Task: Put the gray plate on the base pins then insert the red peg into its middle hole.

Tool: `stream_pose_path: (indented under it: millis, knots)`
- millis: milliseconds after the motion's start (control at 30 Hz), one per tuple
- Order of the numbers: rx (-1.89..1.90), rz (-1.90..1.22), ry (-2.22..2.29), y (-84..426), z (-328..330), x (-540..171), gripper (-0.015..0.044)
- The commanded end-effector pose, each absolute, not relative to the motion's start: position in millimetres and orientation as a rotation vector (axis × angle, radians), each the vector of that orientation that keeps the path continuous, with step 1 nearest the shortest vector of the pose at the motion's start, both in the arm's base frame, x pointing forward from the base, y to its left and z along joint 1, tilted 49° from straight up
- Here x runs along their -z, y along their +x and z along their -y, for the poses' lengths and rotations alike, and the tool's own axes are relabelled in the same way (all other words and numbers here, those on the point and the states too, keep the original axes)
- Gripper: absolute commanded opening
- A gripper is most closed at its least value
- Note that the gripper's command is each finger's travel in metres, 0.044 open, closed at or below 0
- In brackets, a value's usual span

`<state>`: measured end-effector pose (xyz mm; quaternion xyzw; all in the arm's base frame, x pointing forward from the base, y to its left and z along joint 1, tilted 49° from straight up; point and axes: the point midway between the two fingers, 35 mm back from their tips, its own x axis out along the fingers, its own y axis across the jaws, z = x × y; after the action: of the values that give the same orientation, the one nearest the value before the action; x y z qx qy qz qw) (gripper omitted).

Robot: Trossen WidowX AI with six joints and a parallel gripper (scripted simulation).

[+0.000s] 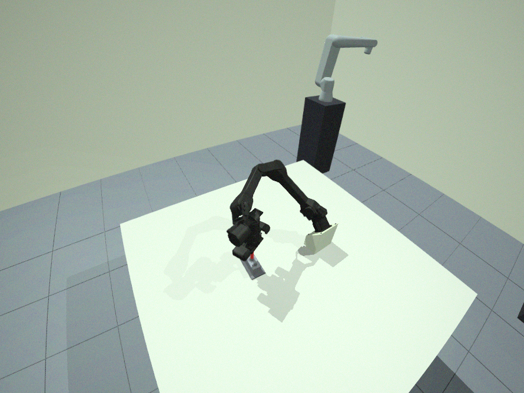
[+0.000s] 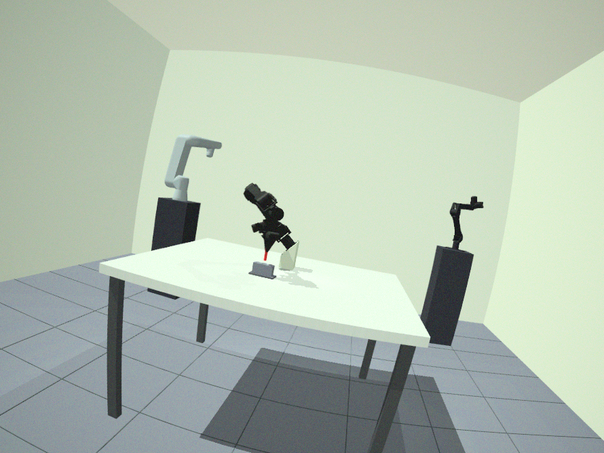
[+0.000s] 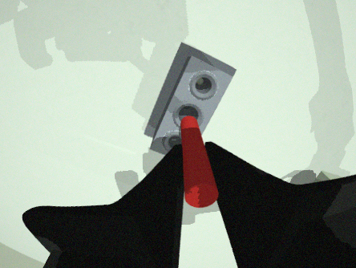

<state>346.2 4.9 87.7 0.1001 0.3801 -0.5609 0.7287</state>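
Observation:
The red peg (image 1: 252, 256) (image 2: 265, 255) (image 3: 194, 160) is held near upright, its lower end just above the gray plate (image 2: 263, 267) (image 3: 210, 103). In the wrist view the peg's lower end overlaps the near edge of the plate's middle hole; I cannot tell whether it touches. The plate lies flat on the darker base (image 1: 254, 277) (image 2: 253, 274) (image 3: 170, 86). A pin's top shows inside the far outer hole; the near outer hole is partly hidden by a finger. My gripper (image 2: 266, 249) (image 3: 193, 149) is shut on the red peg, over the plate.
The white table (image 1: 321, 338) (image 2: 341, 302) carries the base and my arm. My arm's cream mount (image 1: 322, 240) (image 2: 288, 258) stands behind the base. A grey arm (image 1: 328, 63) (image 2: 180, 161) and a small black arm (image 2: 456, 224) stand on pedestals beyond the table.

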Motion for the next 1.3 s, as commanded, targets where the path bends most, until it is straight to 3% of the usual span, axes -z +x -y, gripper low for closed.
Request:
stream_pose_path:
  millis: [0, 1267]
  knots:
    - [1.235, -0.840, 0.211, 345.5, -4.1, -87.8, 0.0000]
    - [1.235, -0.838, 0.216, 348.5, 3.7, -85.3, 0.0000]
